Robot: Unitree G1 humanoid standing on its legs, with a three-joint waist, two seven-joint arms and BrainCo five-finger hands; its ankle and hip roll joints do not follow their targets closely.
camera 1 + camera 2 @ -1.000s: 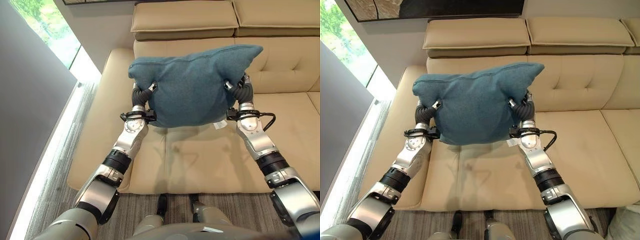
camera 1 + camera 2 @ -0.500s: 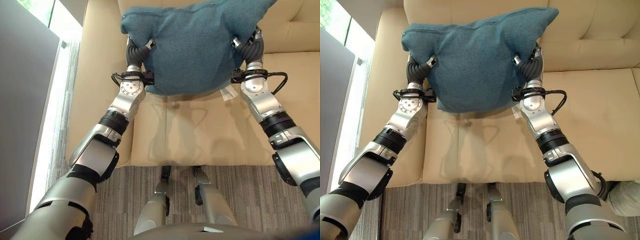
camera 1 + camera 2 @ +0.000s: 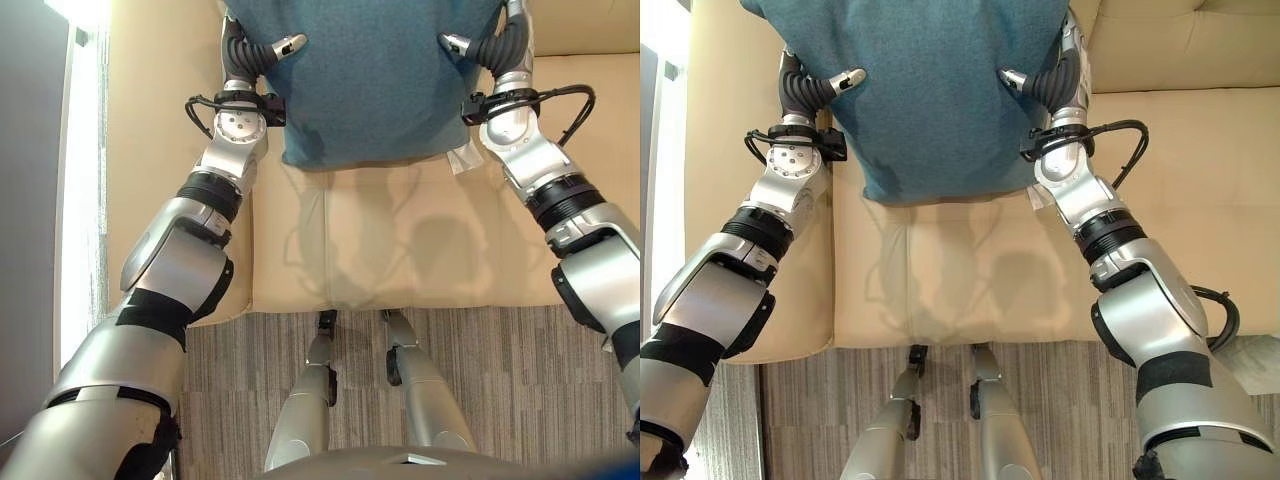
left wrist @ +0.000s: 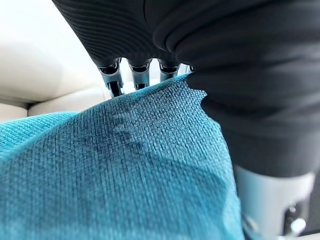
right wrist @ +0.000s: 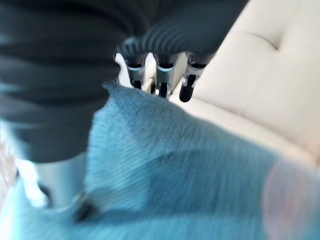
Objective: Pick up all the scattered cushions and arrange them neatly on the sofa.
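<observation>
The teal cushion (image 3: pixel 365 80) is between the opened left hand (image 3: pixel 262 52) and right hand (image 3: pixel 478 47), above the beige sofa (image 3: pixel 400 240) seat.

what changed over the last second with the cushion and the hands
Both hands lowered the cushion as the camera tipped down: most of the sofa backrest left the view, more floor and legs came in. The teal cushion looks carried slightly further over the sofa seat. Left hand and right hand opened at its two sides, thumbs on the front; both are letting go.
</observation>
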